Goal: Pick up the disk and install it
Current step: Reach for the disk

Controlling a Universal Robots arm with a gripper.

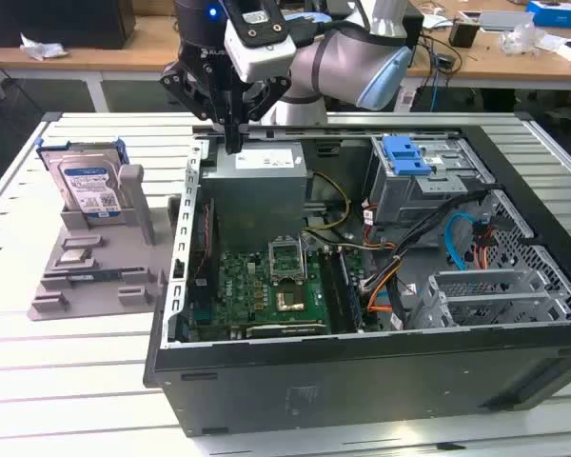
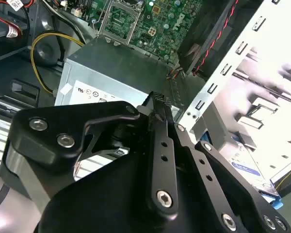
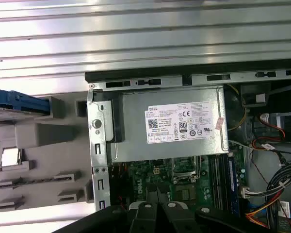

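Worktop of slatted metal (image 1: 67, 381), on which we see an open computer case (image 1: 362, 381) lying on its side. Just beside it, toward the worktop's edge on the exterior view's left, sits a grey plastic holder (image 1: 95, 271). The disk (image 1: 88, 181) stands upright in that holder, its blue-and-white label facing us and its blue carrier framing it. In the first wrist view we see the disk (image 3: 19, 103) edge-on as a blue strip.

The gripper (image 1: 233, 145) hangs over the case's rim, above the grey power supply (image 1: 257, 176), well apart from the disk. Its fingers lie closed together with nothing between them. In the second wrist view the gripper (image 2: 157, 98) shows its black fingers (image 2: 161, 145) pressed into one narrow tip over the power supply's labelled face.

Inside the case we see a green motherboard (image 1: 266, 286). Toward the exterior view's right is a grey drive bay (image 1: 423, 195) topped by a blue bracket (image 1: 404, 154).
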